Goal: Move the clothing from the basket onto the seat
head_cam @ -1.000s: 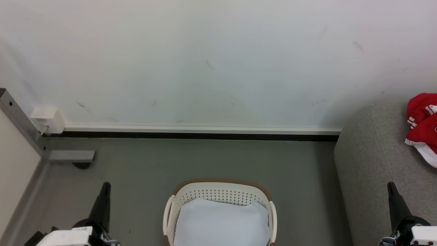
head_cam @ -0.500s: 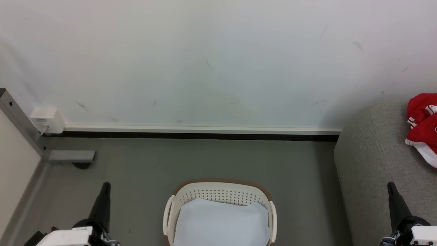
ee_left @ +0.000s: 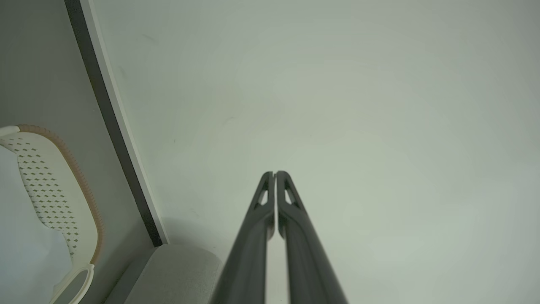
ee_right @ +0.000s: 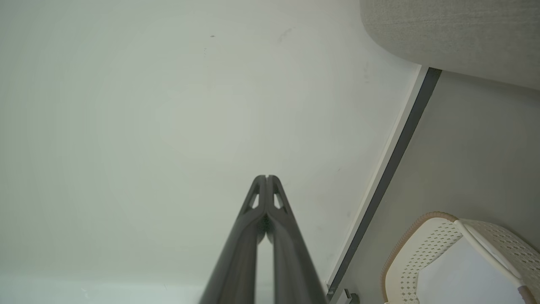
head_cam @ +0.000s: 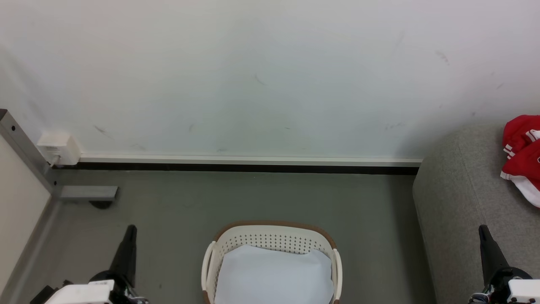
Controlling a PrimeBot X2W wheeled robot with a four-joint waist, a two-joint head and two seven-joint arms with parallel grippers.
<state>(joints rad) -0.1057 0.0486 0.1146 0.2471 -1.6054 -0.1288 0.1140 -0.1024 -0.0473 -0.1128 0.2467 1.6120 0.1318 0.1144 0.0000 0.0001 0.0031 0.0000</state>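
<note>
Here, a big white wall (head_cam: 270,76) takes up the top of the head view, with a white and black strip (head_cam: 253,164) along its foot. Below it lies a plain grey-green floor (head_cam: 253,198). The basket (head_cam: 270,241) sits on the floor at the bottom middle, with a pale sheet (head_cam: 274,276) in it. The grey seat (head_cam: 464,202) is at the right edge, and the red and white clothing (head_cam: 521,156) lies on it. The left hand (head_cam: 131,230) at the lower left and the right hand (head_cam: 482,230) at the lower right are closed tight and hold nothing.
</note>
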